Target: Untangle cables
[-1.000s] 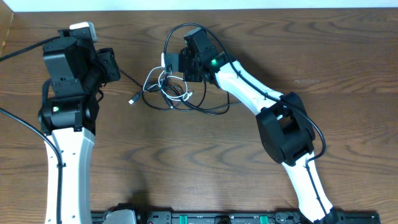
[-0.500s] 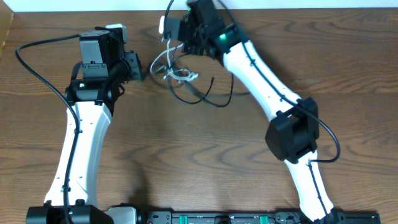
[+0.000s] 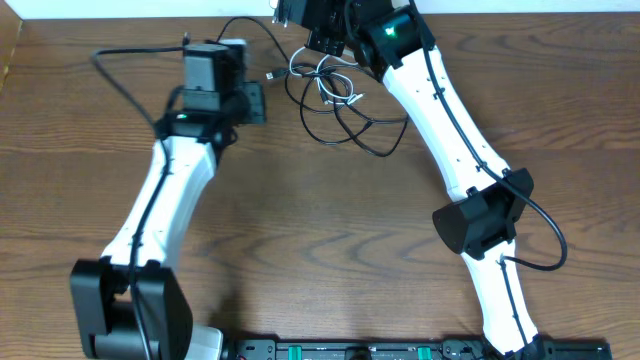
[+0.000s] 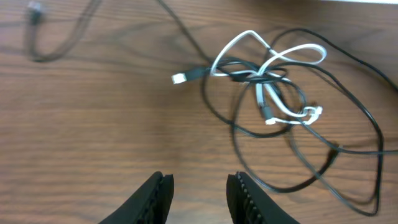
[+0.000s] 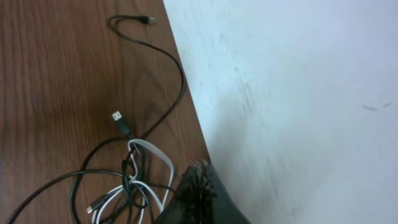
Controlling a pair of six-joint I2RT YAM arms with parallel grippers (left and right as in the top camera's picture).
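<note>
Brown wood of the table (image 3: 300, 250) under everything. Found the cables (image 4: 264, 84) bunched in one knot near the far edge, lying on the wood. Made out a white cable (image 4: 298, 51) looped twice through the middle of the knot. Made out a black cable (image 4: 367, 124) wound round it and spreading out from the knot in wide loose loops.

Saw the left gripper (image 4: 198, 199) over bare wood, near the knot but not touching it. Fingers (image 4: 155, 196) stood apart with only wood grain between them, holding nothing. Noted a plug (image 4: 180, 78) with a pale tip poking out of the knot on that gripper's side, flat on the table and clear of the fingers. Noted a second plug (image 5: 146, 19) on a long black tail that wandered off beside the table edge, well apart from the knot.

Saw the right gripper (image 5: 193, 190) at the far edge, pincer drawn together. Held high, clear of the knot, where a white loop and several black strands lay well below it. Clamped on nothing there, no strand sat inside.

Caught a pale surface (image 5: 298, 93) beyond the table edge in the right wrist view.
</note>
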